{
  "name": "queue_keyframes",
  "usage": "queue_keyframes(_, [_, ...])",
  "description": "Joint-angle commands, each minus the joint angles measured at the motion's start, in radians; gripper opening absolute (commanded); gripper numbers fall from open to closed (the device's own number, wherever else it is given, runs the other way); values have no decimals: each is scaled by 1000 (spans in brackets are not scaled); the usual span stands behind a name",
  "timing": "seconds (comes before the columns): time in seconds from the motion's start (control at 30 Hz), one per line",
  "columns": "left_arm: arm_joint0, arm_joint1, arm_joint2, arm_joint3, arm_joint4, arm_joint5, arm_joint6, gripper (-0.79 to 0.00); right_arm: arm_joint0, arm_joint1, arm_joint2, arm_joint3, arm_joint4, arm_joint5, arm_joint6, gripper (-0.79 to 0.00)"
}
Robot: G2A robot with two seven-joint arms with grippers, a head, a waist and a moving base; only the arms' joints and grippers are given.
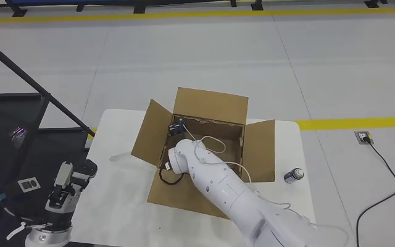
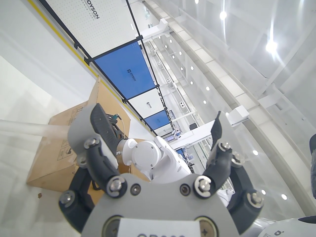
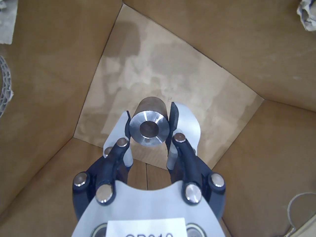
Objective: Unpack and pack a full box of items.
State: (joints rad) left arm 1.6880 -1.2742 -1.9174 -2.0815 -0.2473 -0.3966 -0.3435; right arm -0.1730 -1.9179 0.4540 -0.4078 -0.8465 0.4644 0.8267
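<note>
While the right gripper [image 3: 150,122] sits deep in the cardboard box [image 3: 61,50], it opens around 1 metal cylinder [image 3: 149,127] near the box floor; left gripper [image 2: 158,118] hangs spread, empty.

White table [image 1: 117,185] on a pale floor. Yellow floor line [image 1: 345,123] beyond the table's far right corner, with a floor socket [image 1: 363,137] just beside it and a black cable [image 1: 379,156] leading away. Black mat [image 1: 31,142] and slanted black pole [image 1: 37,83] off the table's left edge. Blue wall panels [image 2: 123,72] and ceiling lights [image 2: 223,15] in the hall behind.
</note>
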Motion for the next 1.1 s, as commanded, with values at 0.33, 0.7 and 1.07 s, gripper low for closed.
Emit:
queue_keyframes(0.33, [4, 2, -8, 4, -10, -10, -8, 0, 26, -55, 22, 106, 16, -32, -30, -49])
queue_keyframes(0.7, [1, 5, -16, -2, -11, -3, -19, 0, 67, -52, 76, 92, 40, -93, -62, 0])
queue_keyframes(1.07, [-31, 10, 1, -6, 15, 30, -29, 0, 12, 39, 138, -99, -51, -70, -43, 0])
